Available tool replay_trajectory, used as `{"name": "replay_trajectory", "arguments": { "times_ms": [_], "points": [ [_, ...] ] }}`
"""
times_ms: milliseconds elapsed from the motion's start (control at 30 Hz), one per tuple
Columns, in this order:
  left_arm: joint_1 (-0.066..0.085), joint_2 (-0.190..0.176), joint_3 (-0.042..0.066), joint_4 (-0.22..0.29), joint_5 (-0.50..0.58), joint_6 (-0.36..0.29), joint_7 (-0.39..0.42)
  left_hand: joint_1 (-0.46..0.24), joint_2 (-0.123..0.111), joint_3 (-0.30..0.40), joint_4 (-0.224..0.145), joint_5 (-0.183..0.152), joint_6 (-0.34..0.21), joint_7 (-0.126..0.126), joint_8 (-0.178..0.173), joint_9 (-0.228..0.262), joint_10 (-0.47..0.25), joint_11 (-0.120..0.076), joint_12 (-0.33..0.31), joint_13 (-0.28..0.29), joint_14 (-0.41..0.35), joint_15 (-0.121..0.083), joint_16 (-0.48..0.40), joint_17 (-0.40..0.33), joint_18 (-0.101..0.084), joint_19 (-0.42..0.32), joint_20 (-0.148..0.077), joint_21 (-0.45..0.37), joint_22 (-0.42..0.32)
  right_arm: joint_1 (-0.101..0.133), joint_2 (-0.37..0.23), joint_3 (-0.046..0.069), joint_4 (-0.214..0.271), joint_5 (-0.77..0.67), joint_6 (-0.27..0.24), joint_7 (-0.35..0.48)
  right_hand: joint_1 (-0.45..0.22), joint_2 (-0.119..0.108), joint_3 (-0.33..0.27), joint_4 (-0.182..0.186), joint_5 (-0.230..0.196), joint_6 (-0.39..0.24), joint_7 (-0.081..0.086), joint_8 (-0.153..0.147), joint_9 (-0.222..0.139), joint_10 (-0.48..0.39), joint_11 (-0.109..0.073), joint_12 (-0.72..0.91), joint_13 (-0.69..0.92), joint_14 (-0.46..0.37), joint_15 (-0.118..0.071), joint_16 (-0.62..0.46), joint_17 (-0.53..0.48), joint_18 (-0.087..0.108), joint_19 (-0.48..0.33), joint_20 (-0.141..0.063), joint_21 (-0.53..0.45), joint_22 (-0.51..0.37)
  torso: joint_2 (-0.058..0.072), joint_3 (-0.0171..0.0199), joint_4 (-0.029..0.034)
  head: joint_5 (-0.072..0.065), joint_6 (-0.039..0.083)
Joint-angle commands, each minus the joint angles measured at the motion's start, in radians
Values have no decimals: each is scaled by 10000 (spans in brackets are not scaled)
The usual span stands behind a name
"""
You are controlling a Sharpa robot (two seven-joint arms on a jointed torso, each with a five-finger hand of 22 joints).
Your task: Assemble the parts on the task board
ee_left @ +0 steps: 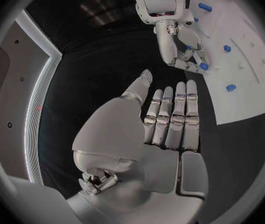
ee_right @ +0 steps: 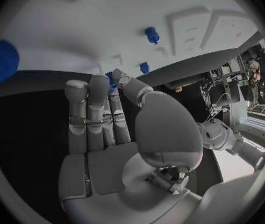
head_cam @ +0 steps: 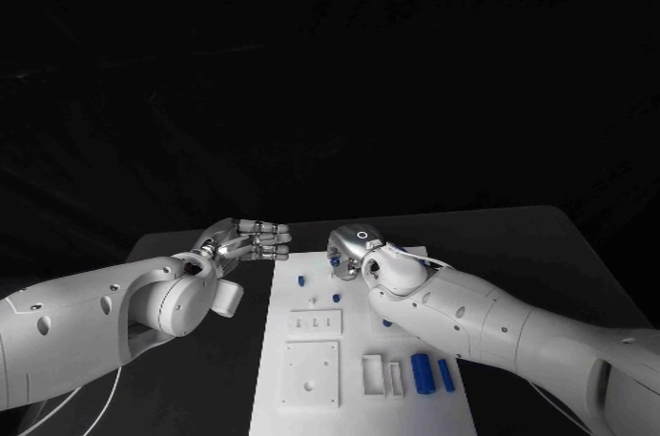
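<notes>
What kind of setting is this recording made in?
Probably a robotics lab test bench: a black table carries a white task board with small blue parts, and the left hand and right hand hover above it.

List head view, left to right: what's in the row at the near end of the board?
Large white square block → white open frame → thin white bar → larger blue part → smaller blue part.

A robotics lab: a black worktop [head_cam: 550, 245] carries a white task board [head_cam: 310, 398] against black drapes, with cabled equipment racks [ee_right: 232, 82] visible beyond.
</notes>
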Motion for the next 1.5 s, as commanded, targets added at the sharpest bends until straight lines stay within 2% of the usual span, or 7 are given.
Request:
{"name": "replay_trajectory", "arguments": {
  "times_ms": [33,267,533,900,1067,1300,1500],
  "points": [
    [36,41,14,-5,-31,168,91,-19,50,-2,-45,62,-43,26,7,10,-37,-5,38,9,22,49,12,1,2,-43,-22,11,-12,44,88,4,-129,-193,-184,-48,87,138,13,-20,63,61,19,56,-17,46,-20,2,14,-14,-56,-13,2,8,55,-12,-69,630,148,-65,185,-76,87],
    [37,82,14,-55,-32,169,101,-34,60,6,-82,66,-46,22,7,10,-47,-4,37,9,26,47,11,0,1,-50,-25,37,-18,110,180,4,-338,-275,-248,-98,95,131,14,-28,68,72,17,56,-17,54,-21,3,15,-13,-57,-5,6,5,76,-14,-91,641,275,-99,233,-143,161],
    [37,92,13,-93,-32,168,109,-51,68,9,-107,74,-50,23,6,9,-46,-5,39,9,32,44,12,1,0,-58,-26,56,-25,150,170,5,-387,-490,-492,-274,110,115,37,-38,42,89,10,55,-17,70,-26,3,15,-16,-65,5,11,-1,94,-22,-80,655,335,-84,231,-149,190],
    [37,65,12,-121,-32,169,105,-51,68,9,-107,74,-50,23,6,9,-46,-5,39,9,32,44,12,1,0,-58,-26,56,-25,170,-1,12,-38,-756,-768,-460,125,77,79,-35,10,123,1,56,-18,97,-32,2,14,-15,-71,31,24,-11,114,-30,-39,671,372,-48,219,-82,189],
    [37,72,12,-169,-32,175,103,-51,68,9,-107,74,-50,23,6,9,-46,-5,39,9,32,44,12,1,0,-58,-26,56,-25,171,-64,13,54,-792,-664,-480,125,77,79,-35,10,123,1,56,-18,97,-32,2,14,-15,-71,31,24,-11,114,-30,-39,671,393,-61,216,-73,190],
    [37,90,11,-221,-32,186,99,-51,68,9,-107,74,-50,23,6,9,-46,-5,39,9,32,44,12,1,0,-58,-26,56,-25,171,-96,13,78,-799,-394,-449,113,52,94,-3,29,140,-2,54,-19,115,-38,2,14,-24,-73,37,26,-17,111,-33,-42,672,410,-46,194,-60,189],
    [36,143,9,-251,-32,204,97,-51,68,9,-107,74,-50,23,6,9,-46,-5,39,9,32,44,12,1,0,-58,-26,56,-25,170,-43,11,51,-783,-204,-388,106,50,88,4,34,139,-1,55,-19,112,-38,2,14,-23,-70,36,25,-19,107,-31,-57,668,443,-52,227,-92,178]
  ]
}}
